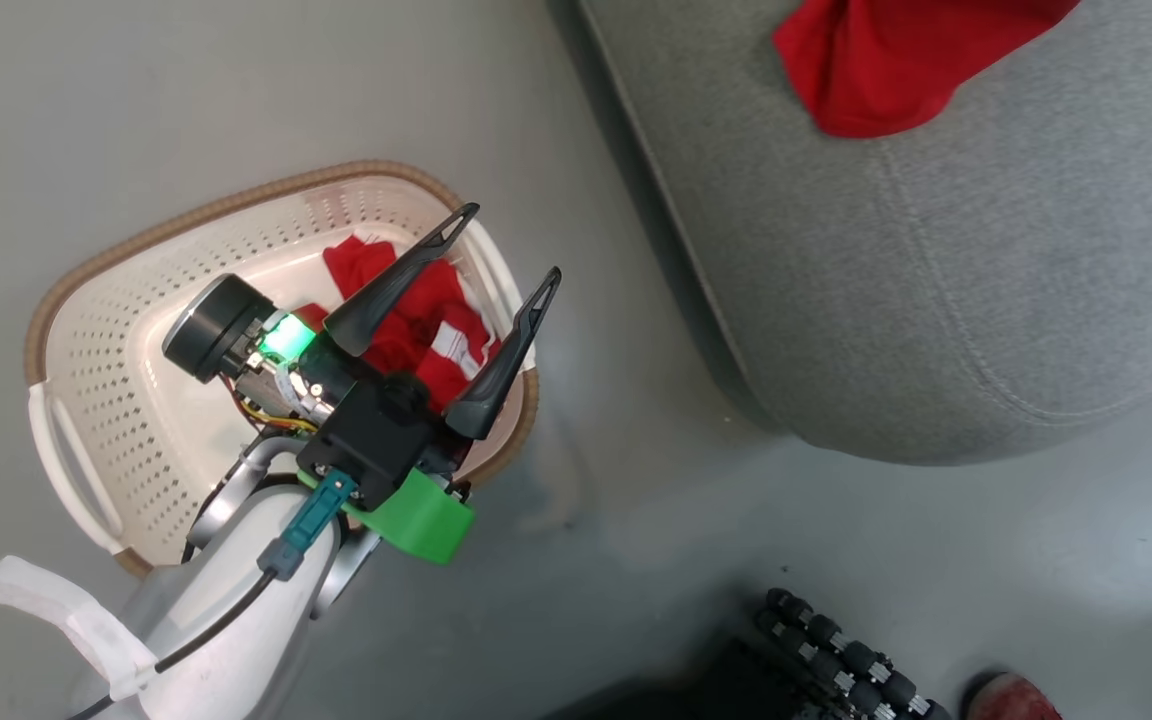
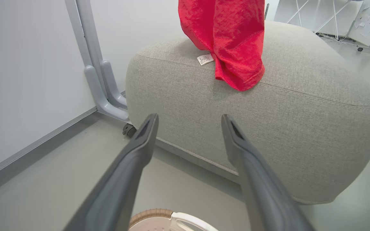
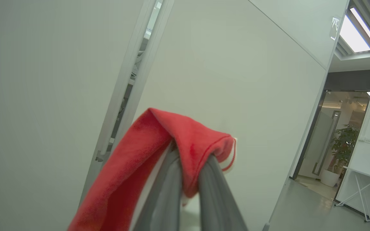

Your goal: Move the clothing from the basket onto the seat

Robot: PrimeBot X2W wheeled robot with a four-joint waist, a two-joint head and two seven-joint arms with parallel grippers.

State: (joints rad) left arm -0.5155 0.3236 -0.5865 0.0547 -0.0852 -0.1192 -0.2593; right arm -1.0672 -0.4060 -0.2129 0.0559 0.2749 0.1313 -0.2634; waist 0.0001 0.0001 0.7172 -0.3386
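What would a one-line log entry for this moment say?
left gripper: open above basket | right gripper: shut on red garment over seat | basket: another red garment inside

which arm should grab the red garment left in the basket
Left. The left gripper is open right over the basket and that red garment; the right gripper is shut on the other garment.

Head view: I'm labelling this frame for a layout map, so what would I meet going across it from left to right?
Basket → red clothing in it → bare floor → seat. Left out because they overlap: the left tool over the basket, and the red garment over the seat.
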